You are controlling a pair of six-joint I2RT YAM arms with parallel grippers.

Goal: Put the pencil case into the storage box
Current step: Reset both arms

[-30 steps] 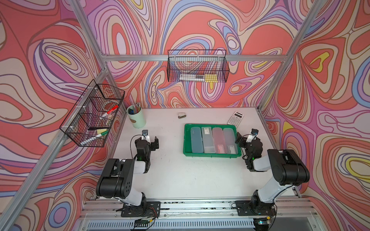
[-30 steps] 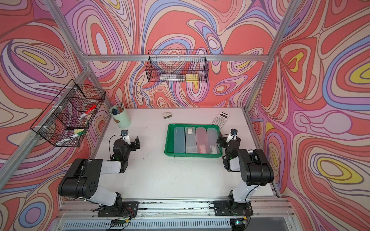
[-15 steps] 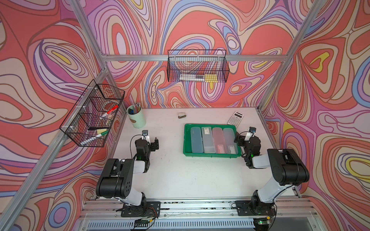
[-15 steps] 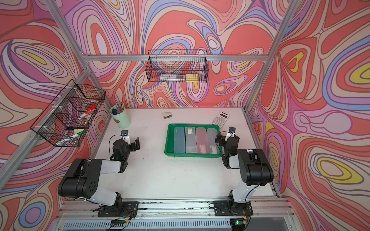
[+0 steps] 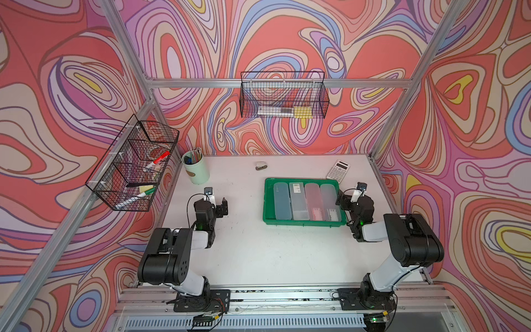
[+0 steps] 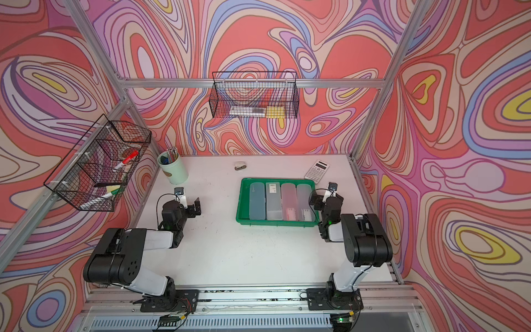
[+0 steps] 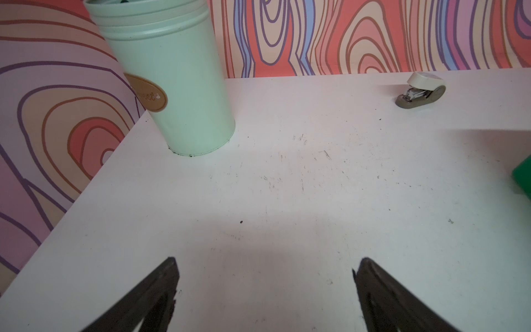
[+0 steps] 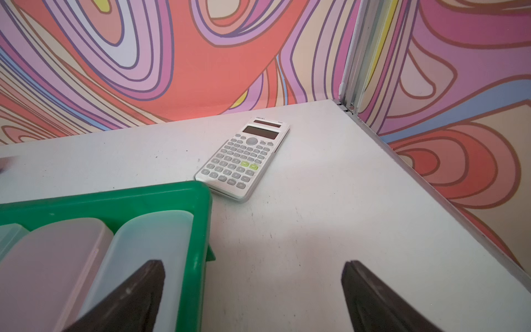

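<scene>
The green storage box (image 5: 301,180) (image 6: 275,180) lies on the white table, right of centre in both top views. Several pencil cases lie abreast in it: blue-grey (image 5: 282,201), clear (image 5: 298,202), pink (image 5: 314,201) and pale grey (image 5: 328,198). My right gripper (image 5: 346,201) (image 8: 253,266) is open at the box's right side. In the right wrist view one finger hangs over the pale grey case (image 8: 149,241), the other over bare table, with the rim (image 8: 198,230) between them. My left gripper (image 5: 221,207) (image 7: 267,261) is open over bare table, holding nothing.
A mint pen cup (image 5: 196,169) stands at the back left, a small stapler (image 5: 261,166) at the back middle, and a calculator (image 5: 338,171) just behind the box's right corner. Black wire baskets (image 5: 135,163) (image 5: 283,99) hang on the walls. The frame post (image 8: 359,57) marks the back right corner.
My right gripper has shifted slightly left towards the box's right rim, still open. The left arm and the pencil cases have not moved.
</scene>
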